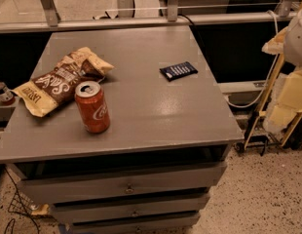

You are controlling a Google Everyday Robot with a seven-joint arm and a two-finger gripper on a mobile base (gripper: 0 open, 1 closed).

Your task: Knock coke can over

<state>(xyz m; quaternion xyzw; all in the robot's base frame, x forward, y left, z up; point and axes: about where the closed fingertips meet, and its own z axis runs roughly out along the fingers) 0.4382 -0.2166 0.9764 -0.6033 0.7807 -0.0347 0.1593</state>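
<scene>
Cream-coloured, the pincer (292, 96) hangs at the right edge, beyond the counter (190, 116). We cannot tell how far open it is, and it touches nothing we can see. A dark packet (178, 70) lies nearer it. Well apart, toward the front left, the can (92, 106) stands upright, just beside a chip bag (58, 82). We judge the can thin-walled metal, smooth, tall for its base and light if empty. A sideways push near its rim should tip it, with no hold needed.
</scene>
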